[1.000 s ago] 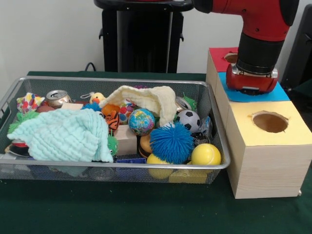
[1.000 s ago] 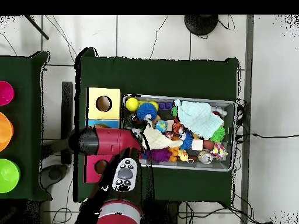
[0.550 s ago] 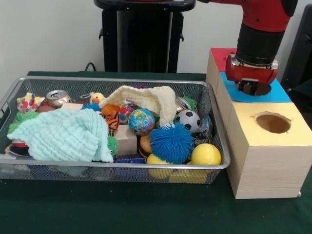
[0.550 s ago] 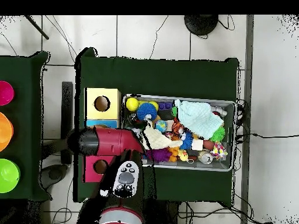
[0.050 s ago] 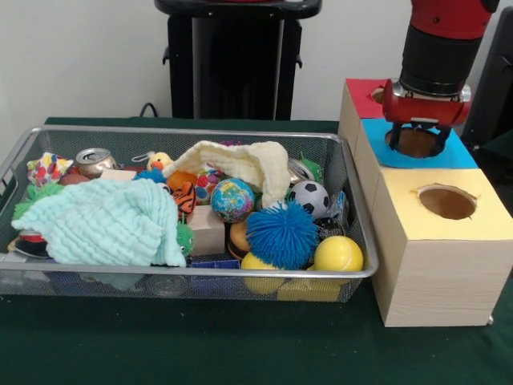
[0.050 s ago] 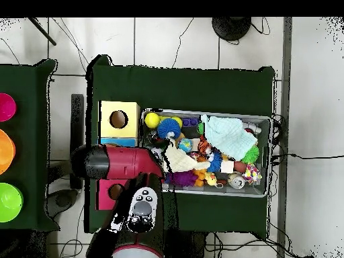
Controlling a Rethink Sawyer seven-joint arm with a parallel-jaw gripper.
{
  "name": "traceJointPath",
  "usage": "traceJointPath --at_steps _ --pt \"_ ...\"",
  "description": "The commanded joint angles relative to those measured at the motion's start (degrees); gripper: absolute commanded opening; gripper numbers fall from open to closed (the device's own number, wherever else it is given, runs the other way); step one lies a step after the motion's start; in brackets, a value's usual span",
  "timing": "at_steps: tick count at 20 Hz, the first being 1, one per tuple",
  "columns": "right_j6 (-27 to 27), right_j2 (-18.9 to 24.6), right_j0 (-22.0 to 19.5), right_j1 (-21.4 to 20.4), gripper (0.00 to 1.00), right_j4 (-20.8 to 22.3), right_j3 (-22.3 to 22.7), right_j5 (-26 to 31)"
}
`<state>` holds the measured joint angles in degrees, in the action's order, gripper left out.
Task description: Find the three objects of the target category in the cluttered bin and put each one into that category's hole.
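**Pincer above the blue hole, bin full**

The pincer (image 5: 416,142) hangs directly over the round hole in the blue panel (image 5: 457,154) of the wooden box (image 5: 437,273); its short black tips sit just above the hole's rim, and they are spread wide apart. Nothing visible sits between them. From overhead the arm (image 6: 124,163) covers most of that panel.

Just in front of the pincer in the front view lies the yellow panel (image 5: 481,220) with its own open hole; just behind it, the red panel (image 5: 362,92).

Well off to the side of the pincer stands the wire bin (image 5: 192,277), touching the box's side. It holds the task's candidates: a soccer ball (image 5: 309,198) nearest the pincer, then a yellow ball (image 5: 338,254), a spiky blue ball (image 5: 281,234) and a globe ball (image 5: 232,200). A cream cloth (image 5: 244,163) drapes over the middle items, and a mint cloth (image 5: 104,223) covers the far end, beside a can (image 5: 94,160).

All rests on the green worktop (image 5: 240,345). Overhead, coloured bowls (image 6: 7,153) sit on a separate worktop, well apart.
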<state>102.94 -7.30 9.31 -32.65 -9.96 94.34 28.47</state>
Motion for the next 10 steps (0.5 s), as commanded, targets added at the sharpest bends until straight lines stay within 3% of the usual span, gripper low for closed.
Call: traceJointPath --at_steps 1,10 --pt "7.7 -1.1 -4.0 -2.5 1.0 0.2 -1.8 8.0" --pt "5.2 -3.0 -4.7 -8.6 1.0 2.8 -6.0 22.0"
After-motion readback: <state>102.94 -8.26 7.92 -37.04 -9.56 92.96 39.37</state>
